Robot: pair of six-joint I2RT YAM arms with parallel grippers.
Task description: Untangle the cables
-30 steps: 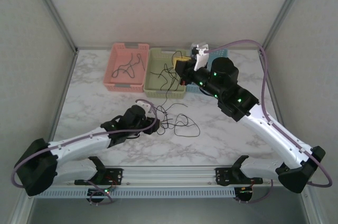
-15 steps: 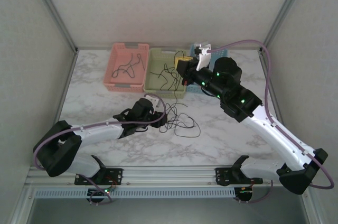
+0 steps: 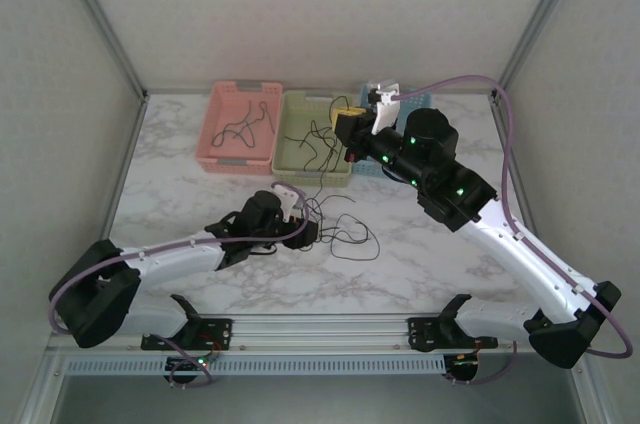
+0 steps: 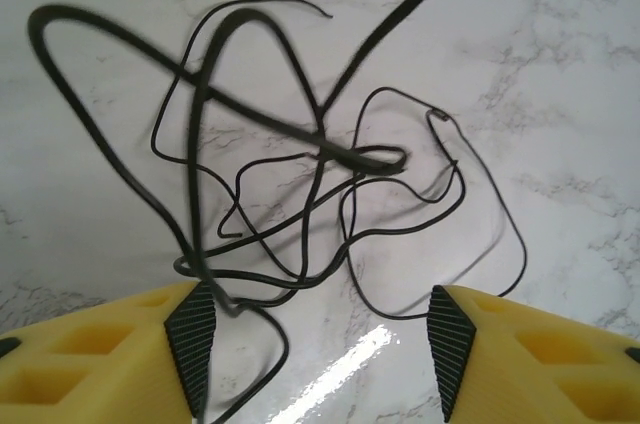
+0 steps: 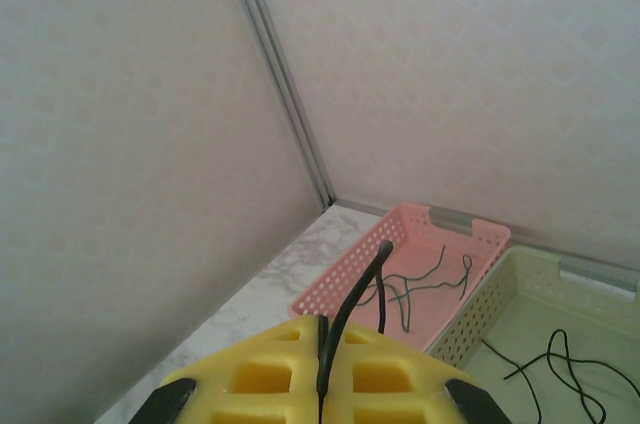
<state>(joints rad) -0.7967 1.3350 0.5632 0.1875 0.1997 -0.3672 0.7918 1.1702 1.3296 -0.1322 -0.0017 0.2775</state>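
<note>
Marble tabletop [image 3: 430,269], left hand [image 4: 320,344] spread over cables [image 4: 350,154], right hand [image 5: 322,369] pinching one

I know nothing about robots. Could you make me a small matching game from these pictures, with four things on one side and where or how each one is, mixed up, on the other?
Things:
1. pink basket
2. left end effector
3. right end effector
4. black cable tangle

Places or states:
A. pinched shut on one black cable
B. lying on the marble table
C. open, over the tangle
D. far left at the table's back, loose cables inside

Pairs: 1-D, 2-C, 3-A, 4-B
</note>
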